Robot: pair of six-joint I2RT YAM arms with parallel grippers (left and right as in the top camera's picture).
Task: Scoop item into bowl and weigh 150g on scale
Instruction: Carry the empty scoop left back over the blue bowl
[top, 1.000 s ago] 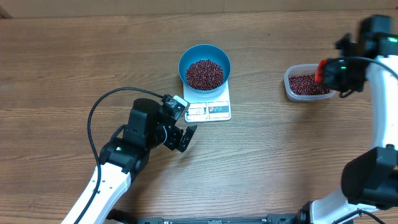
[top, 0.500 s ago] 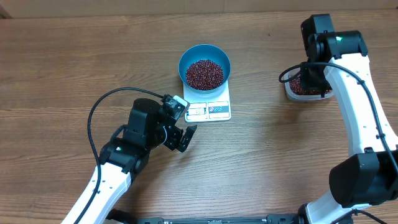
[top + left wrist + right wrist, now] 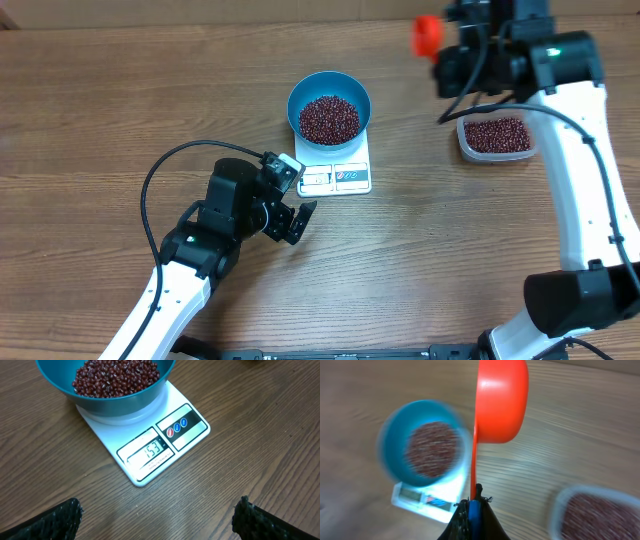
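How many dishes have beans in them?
2. The blue bowl on the white scale, and the clear tub standing apart on the table. The red scoop's inside is hidden.

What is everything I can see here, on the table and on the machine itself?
table: one, brown wood, under everything
scale: one, white, table centre, display reads 153
bowl: one, bright blue, on the scale
beans: two heaps, dark red-brown, in the bowl and the tub
tub: one, clear plastic, right side
scoop: one, red-orange, raised, far side
left end effector: one, black, open, facing the scale
right end effector: one, black, shut on the scoop's handle
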